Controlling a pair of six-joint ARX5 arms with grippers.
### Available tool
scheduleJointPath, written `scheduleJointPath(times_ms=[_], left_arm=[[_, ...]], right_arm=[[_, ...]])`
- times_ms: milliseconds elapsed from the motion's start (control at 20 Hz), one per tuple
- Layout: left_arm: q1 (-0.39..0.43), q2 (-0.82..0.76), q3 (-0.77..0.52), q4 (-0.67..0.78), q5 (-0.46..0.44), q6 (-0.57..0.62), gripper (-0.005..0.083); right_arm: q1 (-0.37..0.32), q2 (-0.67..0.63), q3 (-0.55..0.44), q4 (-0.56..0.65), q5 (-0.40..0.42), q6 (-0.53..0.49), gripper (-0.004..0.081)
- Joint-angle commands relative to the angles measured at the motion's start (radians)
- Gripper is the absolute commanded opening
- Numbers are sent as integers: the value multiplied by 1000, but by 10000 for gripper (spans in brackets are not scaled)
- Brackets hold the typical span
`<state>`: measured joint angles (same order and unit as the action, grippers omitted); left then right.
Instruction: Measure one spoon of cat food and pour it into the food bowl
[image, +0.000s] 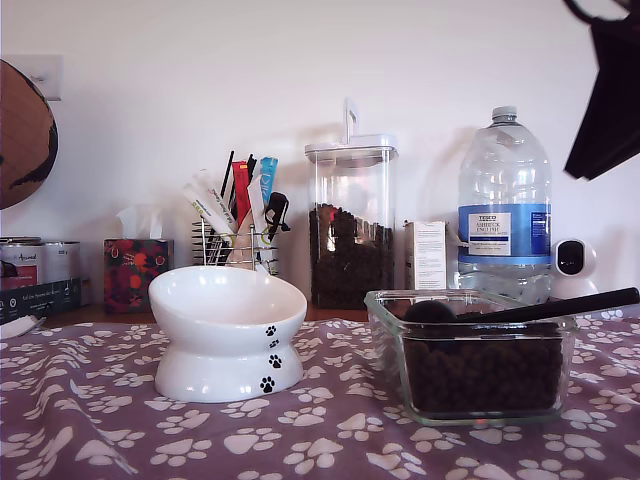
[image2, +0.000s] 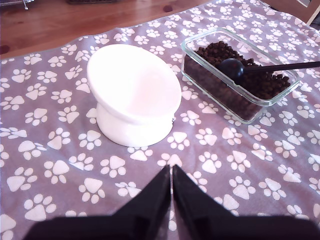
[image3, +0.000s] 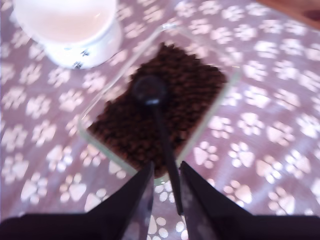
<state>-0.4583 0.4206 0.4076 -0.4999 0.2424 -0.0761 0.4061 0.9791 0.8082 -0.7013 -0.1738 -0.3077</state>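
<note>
clearly the spoon (image3: 150, 92) is light, stiff plastic with a thin, slick handle, so my judgement is to pinch that handle near its free end, where it overhangs the dish (image: 385, 315) rim. it lies bowl-down on the cat food (image3: 165, 115), its long axis running from the kibble out over the rim, handle end pointing to the exterior view's right and toward my second gripper (image3: 167, 187). that gripper's fingers stand slightly apart either side of the handle, not yet clamped. my first gripper (image2: 171, 187) hangs over the cloth with fingers together, empty. the food bowl (image: 228, 300) is at the exterior view's left of the dish, empty.
</note>
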Motion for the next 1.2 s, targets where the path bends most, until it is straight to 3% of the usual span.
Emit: scheduleJointPath(times_ms=[0, 300, 450, 1150], left_arm=[[-3, -2, -7, 7, 5, -3, -22], [-3, -2, -7, -3, 5, -3, -22], [-3, -2, -7, -6, 5, -3, -22], [-3, -2, -7, -8, 5, -3, -22]], right_arm=[[34, 86, 48, -1, -8, -66, 147], [54, 329, 175, -12, -25, -315, 154], [54, 412, 208, -37, -8, -337, 231], [56, 574, 209, -24, 84, -401, 227]])
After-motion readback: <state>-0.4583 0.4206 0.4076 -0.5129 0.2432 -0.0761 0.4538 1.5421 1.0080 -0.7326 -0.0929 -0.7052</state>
